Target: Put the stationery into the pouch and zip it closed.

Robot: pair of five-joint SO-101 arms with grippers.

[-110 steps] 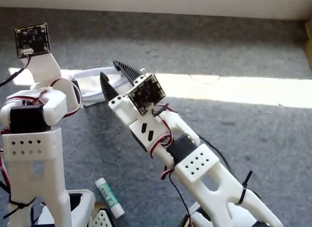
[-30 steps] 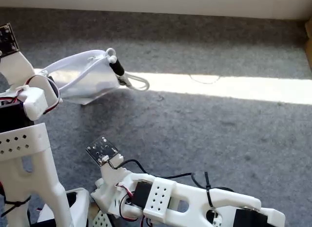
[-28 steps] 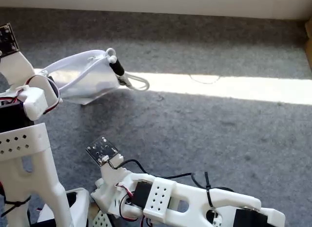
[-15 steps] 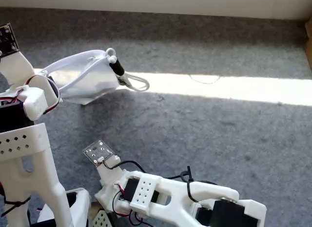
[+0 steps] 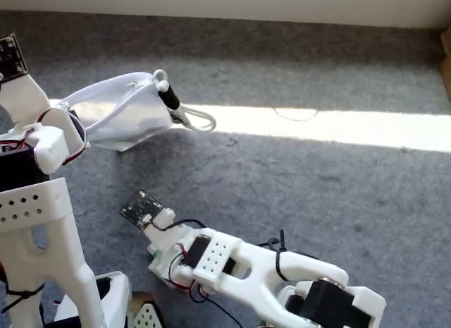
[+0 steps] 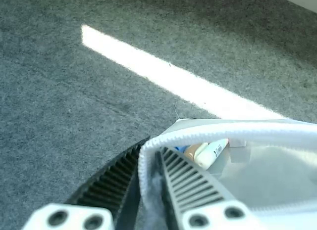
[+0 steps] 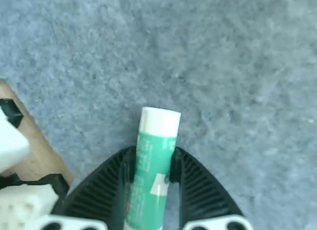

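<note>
picking-up step, i'd say: the right hand (image 7: pixel 151 158), lower left of the overhead frame, is closed round the green glue stick (image 7: pixel 154 141) on the grey carpet (image 5: pixel 338 201). the left hand (image 6: pixel 150 153) pinches the rim of the white pouch (image 5: pixel 130 109), upper left, mouth open. next: lift the stick and carry it there.

- Site: indoor carpeted room, home or office type; exact type can't be told.
- Floor: grey short-pile carpet (image 5: pixel 317 201), running up to the pale wall base (image 5: pixel 246 3).
- Lighting: sunlight strip (image 5: pixel 338 127) across the carpet.
- Furn.: wooden edge (image 5: pixel 447 60) at far right.
</note>
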